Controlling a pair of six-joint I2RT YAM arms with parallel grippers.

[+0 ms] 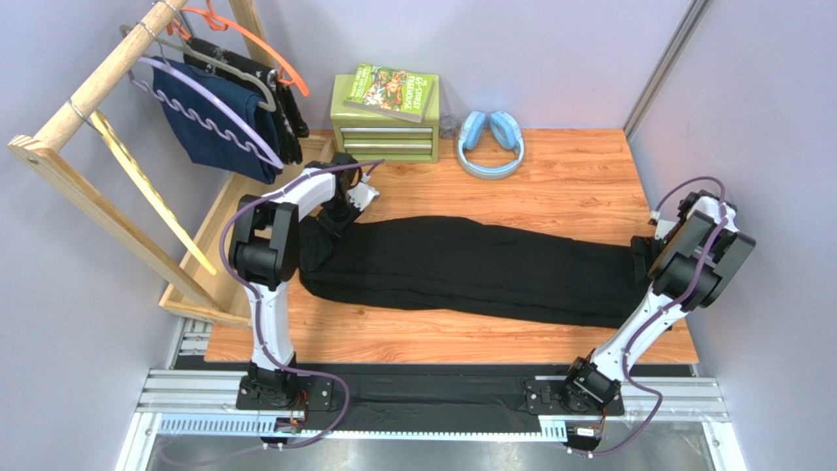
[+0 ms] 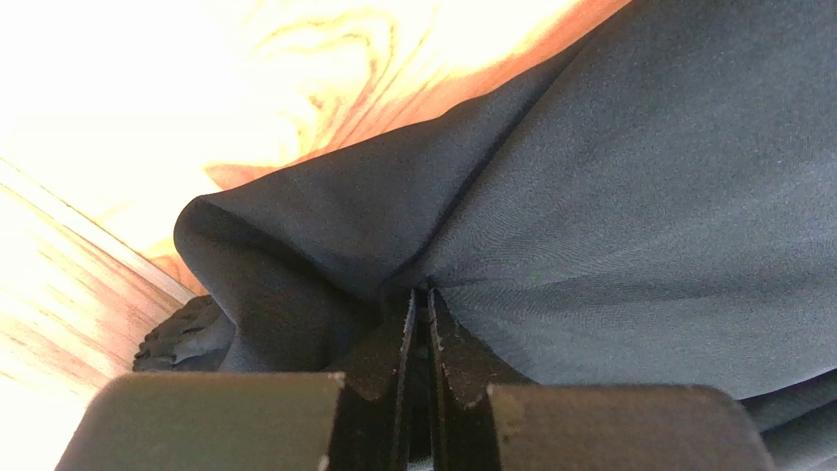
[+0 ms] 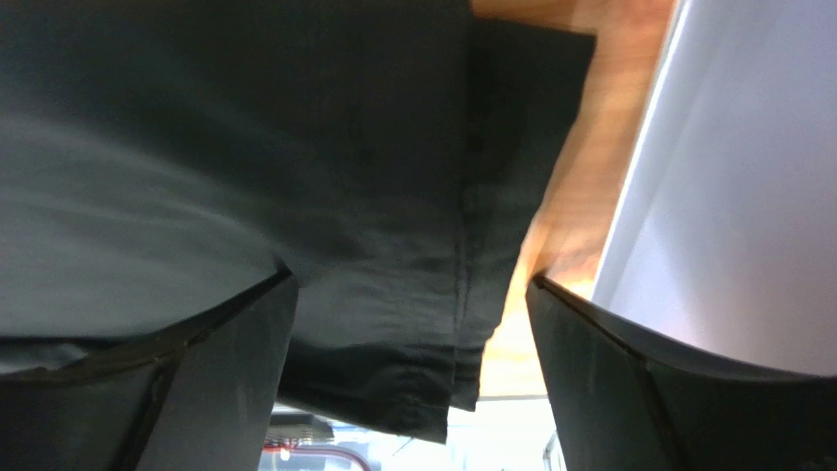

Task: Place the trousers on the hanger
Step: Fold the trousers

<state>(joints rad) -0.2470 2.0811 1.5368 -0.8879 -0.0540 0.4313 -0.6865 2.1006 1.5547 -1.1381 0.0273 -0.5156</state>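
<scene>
Black trousers (image 1: 472,265) limp, slippery; left gripper (image 2: 420,299) pinched narrow on 9 o'clock end, right gripper (image 3: 413,285) wide astride 3 o'clock hem

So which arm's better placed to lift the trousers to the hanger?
Left, likely: left pincer grips the trousers beside the rack holding the hanger; right pincer is open at the far hem.

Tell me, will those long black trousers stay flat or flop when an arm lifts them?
Probably flop: the trousers bunch into soft folds where the left fingers pinch them. Lifted from that end, the long legs would likely sag and drag across the table. The fabric looks thin, so probably light.
</scene>
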